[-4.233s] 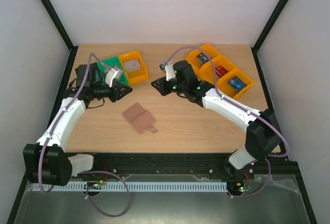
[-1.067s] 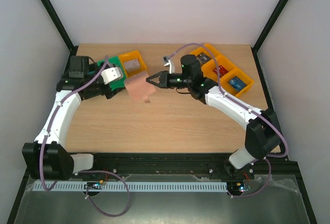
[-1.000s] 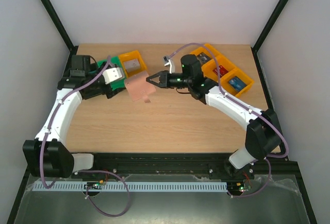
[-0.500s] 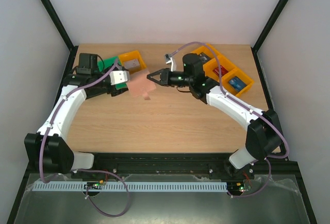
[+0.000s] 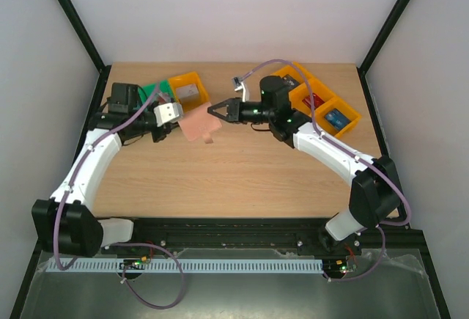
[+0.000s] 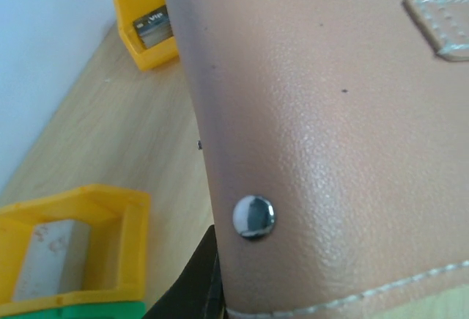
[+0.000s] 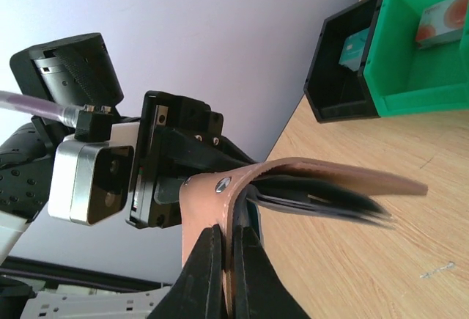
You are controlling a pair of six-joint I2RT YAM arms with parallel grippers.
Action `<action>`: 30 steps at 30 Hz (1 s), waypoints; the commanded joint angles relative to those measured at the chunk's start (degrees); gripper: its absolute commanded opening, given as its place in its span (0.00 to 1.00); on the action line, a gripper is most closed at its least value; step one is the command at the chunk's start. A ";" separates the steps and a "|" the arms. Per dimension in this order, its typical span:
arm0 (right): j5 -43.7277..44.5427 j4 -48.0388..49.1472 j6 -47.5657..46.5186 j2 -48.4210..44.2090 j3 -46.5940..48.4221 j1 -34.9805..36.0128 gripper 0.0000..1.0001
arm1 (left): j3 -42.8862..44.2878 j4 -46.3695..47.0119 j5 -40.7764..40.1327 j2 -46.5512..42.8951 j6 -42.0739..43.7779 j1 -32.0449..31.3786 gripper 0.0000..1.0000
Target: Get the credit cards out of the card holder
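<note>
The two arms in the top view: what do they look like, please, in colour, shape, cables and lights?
The left arm and the right arm have white rounded shells between black joints. A lilac cable runs along each. Small green lights glow on the right arm's black wrist part. The right gripper is black and tapers to a point.

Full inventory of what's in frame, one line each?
card holder: 1, tan, held above table between both end effectors
orange bins: 4, one rear left, three rear right
green bin: 1, rear left
black bin: 1, beside green bin
grey card: 1, in left orange bin
teal card: 1, in black bin
whitish-red card: 1, in green bin
table: 1, wood
left end effector: 1, black, shut on card holder
right end effector: 1, black, shut on card holder
</note>
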 commanded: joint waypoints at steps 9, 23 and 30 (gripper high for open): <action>11.75 -30.31 -27.67 2.78 11.84 0.25 0.47 | -6.20 -5.13 -16.56 -5.48 -33.69 -0.80 0.02; 30.67 -30.68 -37.21 -10.39 3.63 1.02 0.50 | -2.19 -17.52 -23.79 13.65 -38.25 -0.86 0.02; 34.71 -25.86 -41.42 -15.40 -1.04 4.74 0.50 | -2.84 -17.44 -24.02 16.60 -39.01 -0.92 0.02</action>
